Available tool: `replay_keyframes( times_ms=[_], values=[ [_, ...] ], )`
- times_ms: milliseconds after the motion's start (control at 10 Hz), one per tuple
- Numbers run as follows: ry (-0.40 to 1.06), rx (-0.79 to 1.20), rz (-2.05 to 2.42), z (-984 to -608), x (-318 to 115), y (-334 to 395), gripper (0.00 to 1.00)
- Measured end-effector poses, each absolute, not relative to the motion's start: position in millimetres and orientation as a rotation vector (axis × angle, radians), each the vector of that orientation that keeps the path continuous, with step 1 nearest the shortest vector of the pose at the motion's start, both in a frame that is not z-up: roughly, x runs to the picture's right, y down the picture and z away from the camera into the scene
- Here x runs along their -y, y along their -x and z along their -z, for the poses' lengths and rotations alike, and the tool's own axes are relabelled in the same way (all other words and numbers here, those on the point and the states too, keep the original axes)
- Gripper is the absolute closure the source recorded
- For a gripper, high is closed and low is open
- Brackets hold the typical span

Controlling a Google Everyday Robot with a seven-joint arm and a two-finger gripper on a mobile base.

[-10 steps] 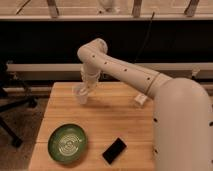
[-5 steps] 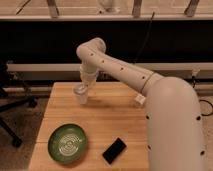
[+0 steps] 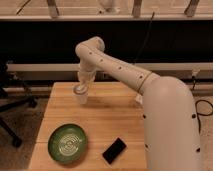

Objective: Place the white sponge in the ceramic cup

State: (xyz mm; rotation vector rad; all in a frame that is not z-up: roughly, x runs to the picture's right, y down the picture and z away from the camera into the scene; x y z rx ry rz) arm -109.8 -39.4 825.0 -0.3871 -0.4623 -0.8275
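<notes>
The arm is a smooth, off-white tube, thick and rounded at the lower right of the frame and slimmer toward the upper middle. Small dark dots, like screws, run in rows along its shell. A rounded elbow caps it, and the pale gripper (image 3: 81,86) hangs at centre left.

A small pale whitish ceramic cup (image 3: 80,94) stands upright on the far left part of the wooden counter (image 3: 107,125). The gripper (image 3: 82,86) hangs directly over the cup's rim, hiding its opening. The white sponge cannot be seen.
</notes>
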Motion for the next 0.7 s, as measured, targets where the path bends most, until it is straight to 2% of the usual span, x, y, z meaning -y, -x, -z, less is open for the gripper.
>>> replay_keyframes(
  times_ms=[400, 700],
  values=[
    [0.343, 0.490, 0.809, -820.8, 47.9, 117.3, 0.20],
    [0.352, 0.484, 0.813, -822.9, 46.9, 115.0, 0.31]
  ],
)
